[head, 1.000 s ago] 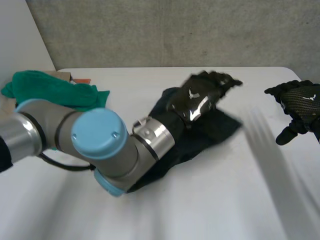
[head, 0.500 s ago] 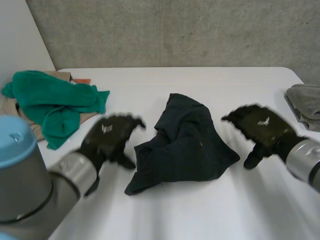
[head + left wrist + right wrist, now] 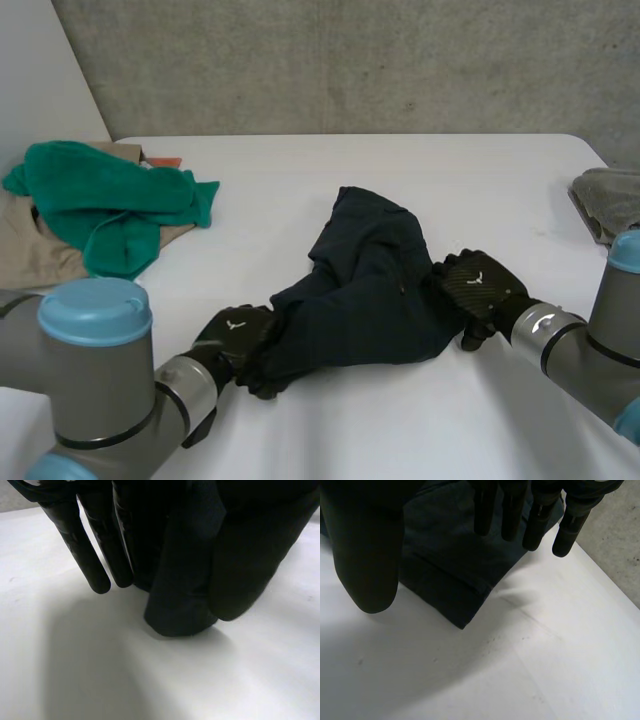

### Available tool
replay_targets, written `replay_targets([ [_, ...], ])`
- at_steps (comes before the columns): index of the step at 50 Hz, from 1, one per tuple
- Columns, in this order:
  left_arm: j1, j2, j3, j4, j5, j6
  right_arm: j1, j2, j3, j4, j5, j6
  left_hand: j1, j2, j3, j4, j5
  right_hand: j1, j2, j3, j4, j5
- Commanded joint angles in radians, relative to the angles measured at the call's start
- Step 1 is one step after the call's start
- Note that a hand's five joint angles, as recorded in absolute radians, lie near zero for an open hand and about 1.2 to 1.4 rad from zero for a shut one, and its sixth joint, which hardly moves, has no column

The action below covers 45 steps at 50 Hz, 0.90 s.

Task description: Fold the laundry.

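One dark garment (image 3: pixel 365 290) is lying crumpled in the middle of the white table (image 3: pixel 400 430), and two hands are working at it. The left hand (image 3: pixel 235 338) is sitting at the garment's near left corner. The right hand (image 3: pixel 478 288) is resting at its right corner.

Three other cloths are lying well apart from it: a green towel (image 3: pixel 100 195) is sprawling over a beige cloth (image 3: pixel 30 255) at the table's far left, and a grey cloth (image 3: pixel 608 198) is sitting at the right edge. Nothing is lying between the hands and the garment.

The left wrist view is showing the grip: the thumb (image 3: pixel 250 565) is pressing a folded corner (image 3: pixel 180 600) against the fingers (image 3: pixel 95 565), so this hand is clamped on the garment. In the right wrist view the straight fingers (image 3: pixel 535 525) are hanging spread over the cloth, with the thumb (image 3: pixel 365 565) held apart, so this hand is gripping nothing.
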Motion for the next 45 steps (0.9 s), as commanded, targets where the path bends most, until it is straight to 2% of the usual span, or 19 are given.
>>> replay_targets([
  [1,-0.024,-0.019,0.034,0.025,-0.005,-0.004,0.009,0.047,-0.043,0.006,0.000,-0.002,0.444,0.442,0.444,0.443,0.449,0.143,0.200,0.141,0.142,0.134],
  [3,-0.022,-0.018,0.038,0.038,-0.007,-0.004,0.009,0.062,-0.059,0.004,0.000,-0.002,0.620,0.618,0.619,0.619,0.624,0.263,0.319,0.261,0.261,0.253],
  [5,-0.024,-0.007,0.041,0.045,-0.008,-0.004,0.011,0.067,-0.065,0.003,-0.001,0.000,0.626,0.624,0.626,0.625,0.631,0.416,0.472,0.413,0.414,0.406],
  [6,-0.022,-0.001,0.044,0.051,-0.008,-0.003,0.011,0.067,-0.071,0.001,-0.001,0.001,0.626,0.624,0.626,0.625,0.631,0.629,0.685,0.626,0.627,0.619],
  [9,-0.024,0.010,0.058,0.053,-0.013,0.000,0.012,0.066,-0.082,-0.011,0.000,0.006,0.626,0.624,0.626,0.625,0.631,1.002,1.058,1.000,1.000,0.992],
  [15,-0.020,0.129,0.138,0.033,-0.071,0.014,0.011,0.038,-0.119,-0.009,0.025,0.009,0.626,0.624,0.626,0.625,0.631,1.003,1.059,1.000,1.001,0.993],
  [19,-0.016,0.261,0.221,0.006,-0.085,0.017,0.009,-0.143,-0.151,0.038,0.034,0.030,0.626,0.624,0.626,0.625,0.631,1.003,1.059,1.000,1.001,0.993],
  [20,-0.014,0.314,0.260,-0.019,-0.085,0.022,0.008,-0.251,-0.186,0.081,0.035,0.058,0.626,0.624,0.626,0.625,0.631,1.003,1.059,1.000,1.001,0.993],
  [24,-0.010,0.425,0.375,-0.080,-0.083,0.048,0.002,-0.452,-0.319,0.211,0.034,0.139,0.626,0.624,0.626,0.625,0.631,1.003,1.059,1.000,1.001,0.993],
  [28,-0.001,0.490,0.495,-0.119,-0.082,0.065,-0.005,-0.520,-0.480,0.309,0.023,0.202,0.626,0.624,0.626,0.625,0.631,1.003,1.059,1.000,1.001,0.993],
  [35,0.015,0.461,0.633,-0.125,-0.083,0.065,0.000,-0.498,-0.635,0.326,0.035,0.251,0.626,0.624,0.626,0.625,0.631,1.003,1.059,1.000,1.001,0.993],
  [42,0.078,0.240,0.733,-0.122,-0.085,0.066,0.047,-0.300,-0.686,0.322,0.052,0.254,0.626,0.624,0.626,0.625,0.631,1.003,1.059,1.000,1.001,0.993],
  [45,0.078,0.102,0.779,-0.116,-0.083,0.083,0.066,-0.194,-0.703,0.313,0.098,0.247,0.626,0.624,0.626,0.625,0.631,1.003,1.059,1.000,1.001,0.993],
])
